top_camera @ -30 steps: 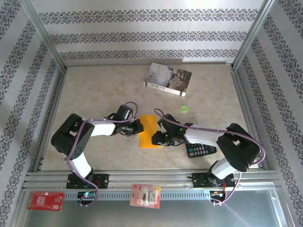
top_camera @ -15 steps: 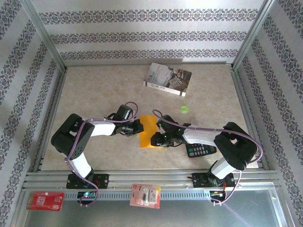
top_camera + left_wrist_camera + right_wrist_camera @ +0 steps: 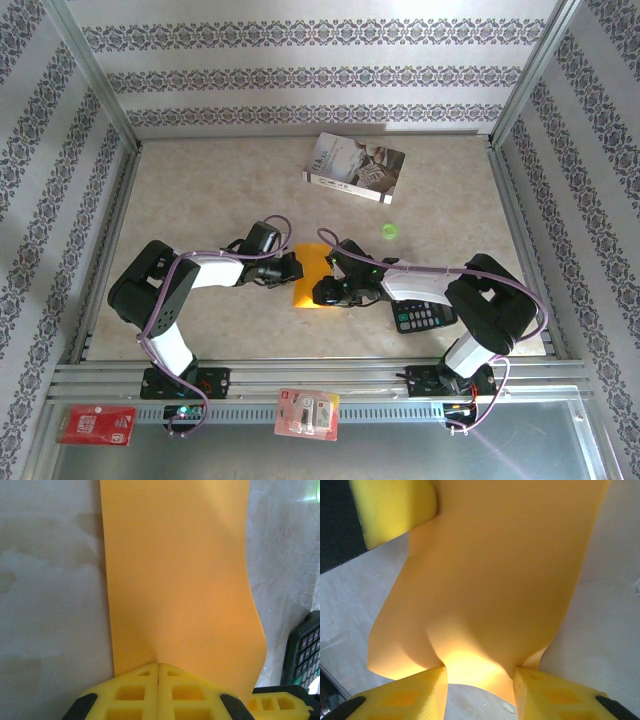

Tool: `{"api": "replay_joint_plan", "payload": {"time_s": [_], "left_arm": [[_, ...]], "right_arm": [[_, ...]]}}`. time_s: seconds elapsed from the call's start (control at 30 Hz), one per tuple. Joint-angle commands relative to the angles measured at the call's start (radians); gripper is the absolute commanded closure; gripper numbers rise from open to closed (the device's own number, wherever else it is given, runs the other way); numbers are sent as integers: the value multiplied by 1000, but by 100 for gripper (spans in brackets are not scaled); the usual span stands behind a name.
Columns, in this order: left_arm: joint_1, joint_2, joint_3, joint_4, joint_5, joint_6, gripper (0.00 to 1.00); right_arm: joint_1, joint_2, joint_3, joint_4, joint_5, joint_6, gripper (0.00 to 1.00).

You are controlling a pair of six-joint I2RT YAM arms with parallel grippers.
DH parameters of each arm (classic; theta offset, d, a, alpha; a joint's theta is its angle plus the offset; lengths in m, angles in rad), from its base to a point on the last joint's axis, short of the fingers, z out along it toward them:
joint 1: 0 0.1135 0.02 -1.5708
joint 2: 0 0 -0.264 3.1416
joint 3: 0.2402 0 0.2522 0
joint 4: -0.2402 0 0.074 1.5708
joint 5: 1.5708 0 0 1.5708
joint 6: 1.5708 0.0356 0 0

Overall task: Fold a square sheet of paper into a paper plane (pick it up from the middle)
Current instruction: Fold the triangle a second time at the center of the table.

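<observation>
**Progress.** Early stage. The square sheet of paper lies between the two grippers, flat on the table ahead of the left gripper and lifted in a curl toward the right gripper. It looks oblong rather than square, which suggests one lengthwise fold has been made, though no separate layers can be made out. No corners are turned in for a nose, and there is no centre ridge or dart outline. On this evidence, most of the folding is judged to be left.

**Left gripper.** The fingers are closed flush together, pinching the sheet's near edge. The paper puckers slightly at the pinch and runs straight ahead of the fingertips.

**Right gripper.** The fingers stand partly apart. The sheet's opposite edge bows into the gap and meets both inner faces, with bare table visible beneath. Whether this contact amounts to a hold cannot be told.

**Other.** A black calculator sits ahead and to the right of the left gripper, clear of the paper.
</observation>
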Motion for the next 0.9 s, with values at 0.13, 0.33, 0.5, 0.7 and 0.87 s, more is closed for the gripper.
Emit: {"api": "replay_joint_plan", "payload": {"time_s": [0.13, 0.33, 0.5, 0.7, 0.87], "left_arm": [[3, 34, -12, -37, -15, 34, 96], [3, 31, -17, -34, -14, 32, 96], [3, 30, -18, -37, -16, 33, 96], [2, 30, -16, -40, -15, 34, 96], [3, 27, -15, -44, -17, 35, 95]], "right_arm": [[-3, -50, -1, 17, -17, -17, 58], [-3, -51, -1, 31, -18, -18, 58], [-3, -69, -8, 31, -18, -17, 57], [-3, -89, -25, 40, -28, -11, 55], [-1, -98, -32, 44, -28, -8, 54]]}}
